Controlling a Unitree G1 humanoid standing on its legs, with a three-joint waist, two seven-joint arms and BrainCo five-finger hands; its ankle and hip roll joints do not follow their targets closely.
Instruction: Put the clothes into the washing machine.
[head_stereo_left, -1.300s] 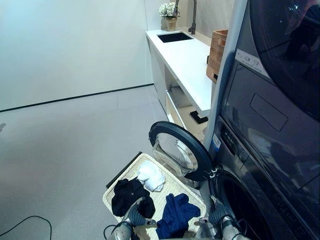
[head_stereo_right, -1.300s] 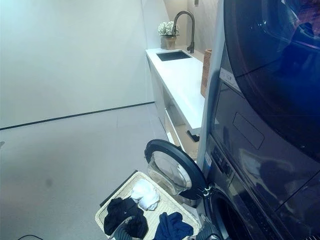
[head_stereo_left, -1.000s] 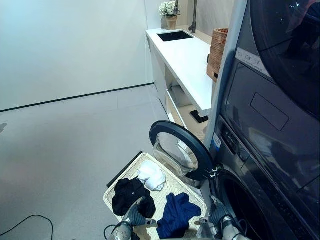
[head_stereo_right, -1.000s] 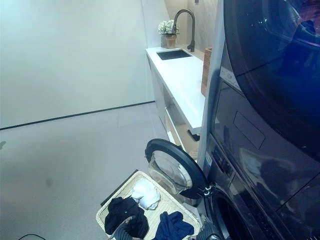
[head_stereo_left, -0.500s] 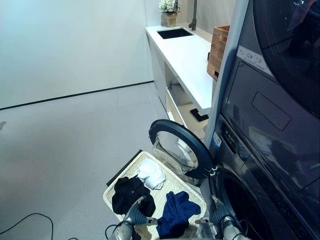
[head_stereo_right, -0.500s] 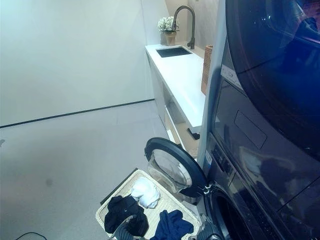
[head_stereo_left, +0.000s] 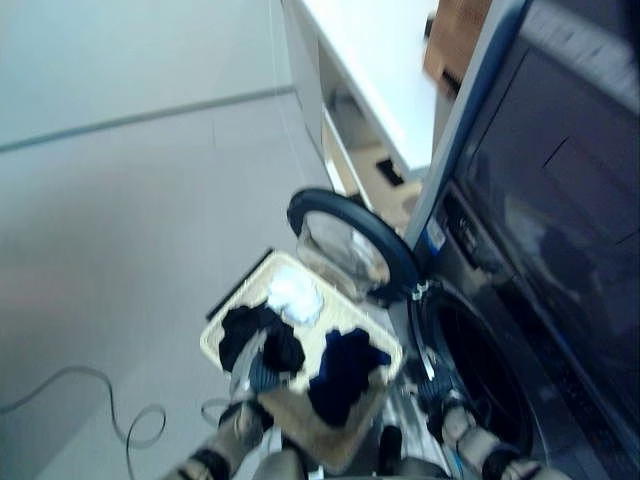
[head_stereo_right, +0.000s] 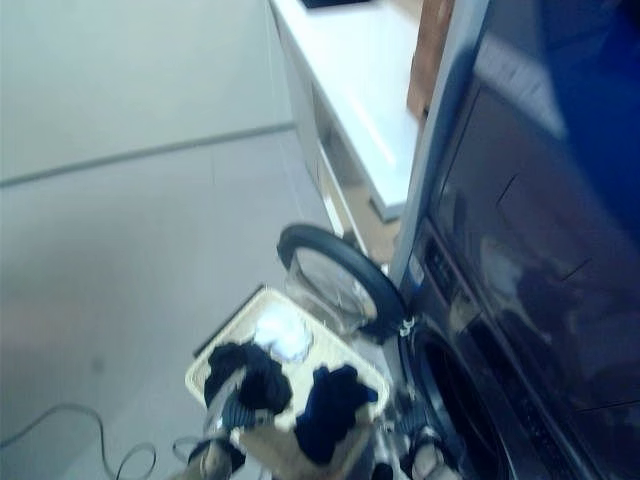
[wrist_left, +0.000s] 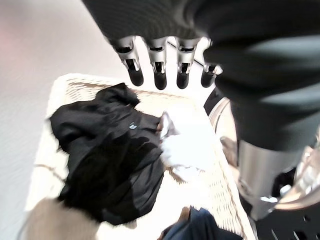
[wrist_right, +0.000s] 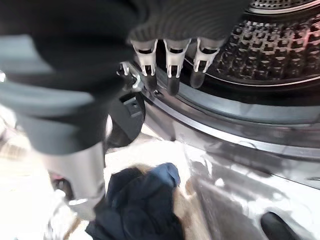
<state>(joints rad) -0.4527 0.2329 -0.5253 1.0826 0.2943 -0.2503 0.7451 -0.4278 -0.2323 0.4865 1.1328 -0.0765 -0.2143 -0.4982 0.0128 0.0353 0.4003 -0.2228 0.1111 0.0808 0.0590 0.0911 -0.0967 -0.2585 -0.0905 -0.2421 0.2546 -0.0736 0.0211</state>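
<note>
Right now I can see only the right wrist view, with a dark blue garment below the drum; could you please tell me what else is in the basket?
Observer: A black garment lies in the wicker basket, on the side away from the washing machine.
Operator: Thank you; is anything else in there?
Observer: Yes, a white garment lies beside the black one, at the far end near the open door.
Operator: And where is the left hand?
Observer: The left hand hovers open above the black garment, holding nothing.
</note>
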